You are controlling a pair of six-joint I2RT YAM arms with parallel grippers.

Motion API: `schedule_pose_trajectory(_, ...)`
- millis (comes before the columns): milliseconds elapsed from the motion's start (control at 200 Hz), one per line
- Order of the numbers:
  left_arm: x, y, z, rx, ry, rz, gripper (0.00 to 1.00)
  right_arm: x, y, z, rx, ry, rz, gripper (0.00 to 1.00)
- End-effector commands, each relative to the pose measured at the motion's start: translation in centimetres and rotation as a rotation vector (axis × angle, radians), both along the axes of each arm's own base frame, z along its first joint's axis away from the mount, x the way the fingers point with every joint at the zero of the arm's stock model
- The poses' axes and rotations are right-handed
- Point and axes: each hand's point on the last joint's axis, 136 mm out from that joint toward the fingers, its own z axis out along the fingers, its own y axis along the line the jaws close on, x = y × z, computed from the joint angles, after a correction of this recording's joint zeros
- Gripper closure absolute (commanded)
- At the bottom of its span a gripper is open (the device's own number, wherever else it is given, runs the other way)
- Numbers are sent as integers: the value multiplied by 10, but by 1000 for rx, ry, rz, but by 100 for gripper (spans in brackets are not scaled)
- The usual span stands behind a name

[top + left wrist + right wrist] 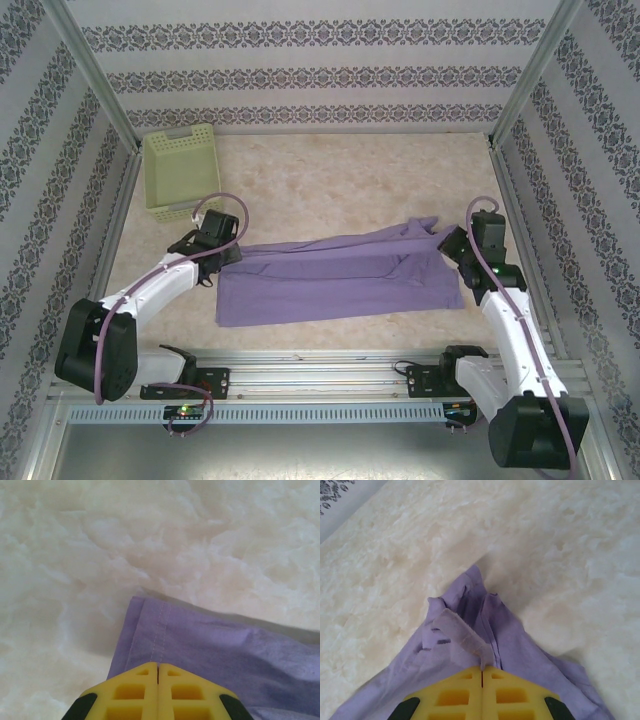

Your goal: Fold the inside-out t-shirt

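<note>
Now, my left gripper (158, 666) and right gripper (482, 669) both clamped tight on the t-shirt (340, 278), I should carry its edge over evenly, taut.

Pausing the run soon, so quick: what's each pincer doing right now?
Left pincer: closed on the shirt at its hem.
Right pincer: closed, pinching bunched shirt fabric.

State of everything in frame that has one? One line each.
t-shirt: doubled over into a long band, partly flat on the table, pulled between both claws.
left claw: shut on the t-shirt's stitched hem corner.
right claw: shut on bunched fabric at the t-shirt's other end.
basket: upright at the far left of the table, looks empty.
</note>
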Motion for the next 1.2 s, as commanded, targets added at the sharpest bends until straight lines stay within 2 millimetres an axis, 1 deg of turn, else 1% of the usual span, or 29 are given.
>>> schedule_pose_trajectory(0, -8, 2, -2, 17, -1, 12, 100, -22, -5, -22, 13, 80, -42, 100)
schedule_pose_trajectory(150, -18, -3, -15, 4, 36, -7, 100, -44, -6, -38, 28, 116, -79, 99)
schedule_pose_trajectory(240, -25, -3, -23, 3, 53, -8, 98, -56, -4, -53, 59, 138, -100, 97)
schedule_pose_trajectory(305, -30, -1, -28, 8, 66, -1, 95, -63, -1, -64, 81, 155, -109, 96)
schedule_pose_trajectory(375, -33, 1, -31, 12, 78, 4, 90, -70, 0, -73, 93, 177, -116, 91)
schedule_pose_trajectory(425, -35, 1, -32, 13, 86, 5, 83, -75, -1, -78, 92, 192, -123, 82)
schedule_pose_trajectory(450, -36, 2, -32, 14, 89, 8, 81, -76, -2, -79, 89, 196, -128, 79)
schedule_pose_trajectory(505, -38, 4, -27, 24, 88, 13, 80, -77, -4, -75, 73, 191, -134, 78)
schedule_pose_trajectory(545, -37, 6, -20, 32, 72, 14, 78, -79, -9, -70, 54, 186, -150, 75)
schedule_pose_trajectory(590, -34, 9, -9, 46, 44, 18, 73, -77, -11, -61, 40, 164, -154, 70)
schedule_pose_trajectory(644, -31, 10, 7, 48, 6, 15, 66, -70, -10, -50, 40, 127, -139, 65)
schedule_pose_trajectory(704, -24, 3, 23, 17, -40, -10, 62, -60, -6, -35, 53, 77, -112, 61)
schedule_pose_trajectory(749, -18, -6, 33, -21, -65, -33, 61, -50, 0, -25, 77, 38, -79, 57)
schedule_pose_trajectory(809, -10, -21, 39, -75, -72, -67, 61, -35, 10, -16, 116, -2, -36, 55)
schedule_pose_trajectory(829, -7, -27, 41, -90, -77, -81, 60, -30, 13, -15, 129, -3, -22, 54)
schedule_pose_trajectory(894, 4, -47, 41, -112, -69, -125, 59, -10, 26, -9, 154, -23, 32, 51)
schedule_pose_trajectory(964, 15, -67, 34, -119, -41, -165, 57, 11, 41, -6, 143, -11, 85, 50)
schedule_pose_trajectory(1029, 22, -78, 25, -124, -14, -182, 56, 31, 58, -4, 127, 14, 155, 47)
schedule_pose_trajectory(1109, 28, -81, 12, -123, 13, -168, 55, 55, 77, -10, 120, 37, 219, 44)
schedule_pose_trajectory(1139, 28, -80, 8, -123, 20, -163, 55, 65, 84, -19, 121, 49, 244, 44)
schedule_pose_trajectory(1199, 27, -79, -1, -118, 35, -156, 54, 80, 89, -36, 129, 74, 252, 43)
